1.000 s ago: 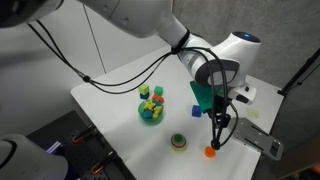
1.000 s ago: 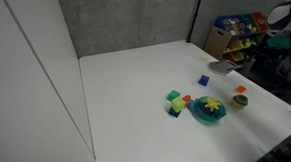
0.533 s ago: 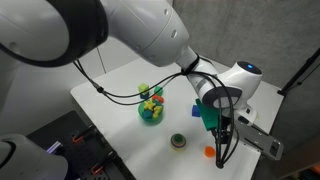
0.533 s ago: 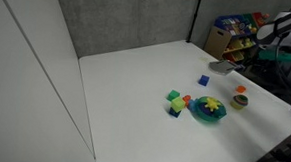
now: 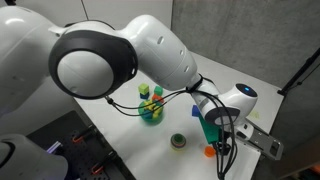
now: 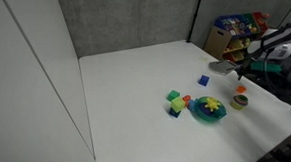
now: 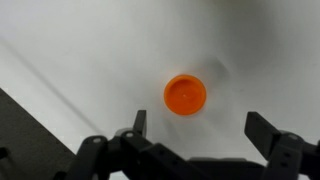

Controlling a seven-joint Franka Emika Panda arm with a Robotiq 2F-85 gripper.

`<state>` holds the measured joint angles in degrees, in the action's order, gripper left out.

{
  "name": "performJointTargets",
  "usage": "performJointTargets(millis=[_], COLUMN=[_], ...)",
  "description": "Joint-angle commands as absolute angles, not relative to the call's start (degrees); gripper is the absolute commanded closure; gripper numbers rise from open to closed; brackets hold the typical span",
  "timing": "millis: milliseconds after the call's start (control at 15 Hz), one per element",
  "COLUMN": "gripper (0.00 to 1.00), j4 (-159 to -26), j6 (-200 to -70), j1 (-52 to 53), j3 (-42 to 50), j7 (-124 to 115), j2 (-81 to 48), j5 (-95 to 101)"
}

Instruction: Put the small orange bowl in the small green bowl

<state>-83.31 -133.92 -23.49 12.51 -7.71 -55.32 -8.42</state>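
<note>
The small orange bowl point(image 7: 185, 95) sits upright on the white table, centred just ahead of my gripper point(image 7: 200, 128) in the wrist view. The gripper is open and empty, with one finger on each side below the bowl, not touching it. In both exterior views the gripper point(image 5: 222, 152) point(image 6: 243, 72) hangs over the orange bowl point(image 5: 209, 152) point(image 6: 241, 89). The small green bowl stands close beside the orange bowl, empty.
A larger teal bowl point(image 5: 150, 112) point(image 6: 208, 109) holds colourful blocks. Loose blocks lie near it: a blue cube point(image 6: 205, 81), green and blue blocks point(image 6: 174, 99). The table edge point(image 5: 200, 172) is near the orange bowl. Shelves of clutter point(image 6: 238, 34) stand behind.
The arm has swung across and lowered, bringing the wrist and gripper more directly over the orange bowl. The bowls and blocks have not moved.
</note>
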Motion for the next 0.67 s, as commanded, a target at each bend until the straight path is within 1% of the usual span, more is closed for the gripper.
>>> performJointTargets(millis=[0,533,600], gripper=[0.0,0.0,0.14], j4=[-77.59,-75.73,-75.81], j6=[-134.07,-138.82,-138.98], j1=[-24.65,-24.65,-24.65], j3=[12.17,12.03,11.96], j7=[-7.71,-7.93,-7.86], j2=[-60.38,-65.62,-65.78], j5=[-8.84,-8.84,-8.88])
